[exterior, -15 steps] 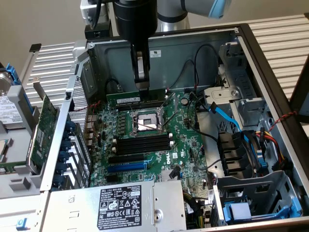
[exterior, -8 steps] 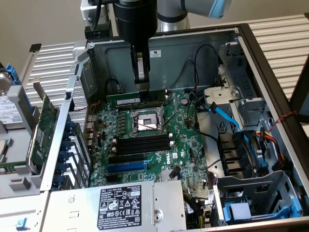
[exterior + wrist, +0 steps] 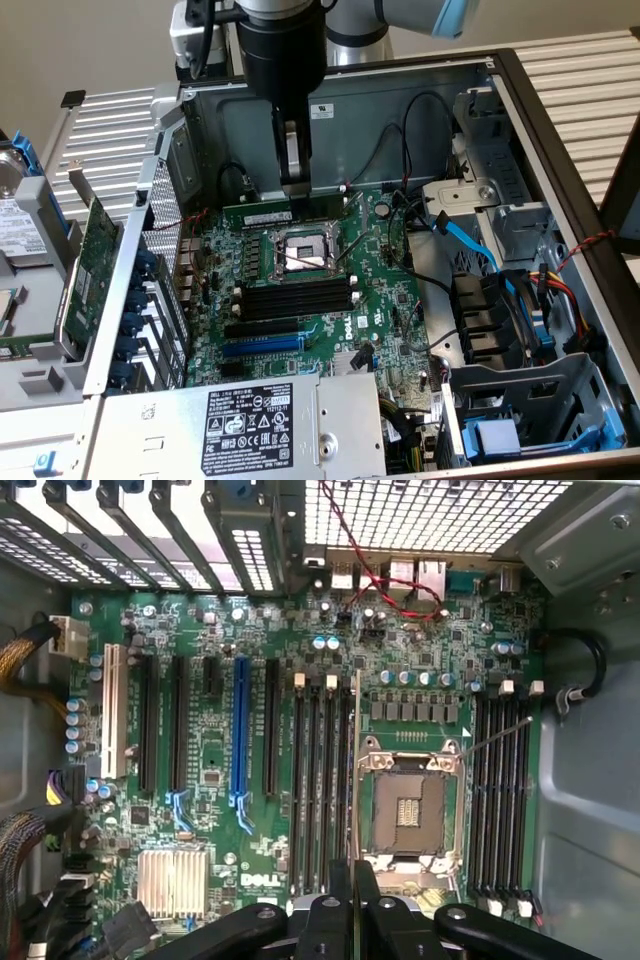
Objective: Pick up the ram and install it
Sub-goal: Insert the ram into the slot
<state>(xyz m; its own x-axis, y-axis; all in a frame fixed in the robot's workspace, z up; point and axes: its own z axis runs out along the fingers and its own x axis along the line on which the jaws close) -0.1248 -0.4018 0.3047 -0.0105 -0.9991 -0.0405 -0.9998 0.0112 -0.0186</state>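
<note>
The fingers (image 3: 291, 155) are pinched almost shut on the ram (image 3: 255, 213). It lies lengthwise at the far side of the CPU socket (image 3: 303, 250), inside the open computer case (image 3: 400, 95). The fingers hide its middle, and whether it sits in a slot cannot be told. In the wrist view the ram (image 3: 356, 770) shows edge-on as a thin line over the motherboard (image 3: 200, 750).

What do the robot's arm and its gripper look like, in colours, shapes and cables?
The arm is a silver-grey tube with a light-blue joint cap and a black cylindrical wrist; a black cable runs beside it. The gripper has slim grey metal fingers; its black links carry round bolts.
</note>
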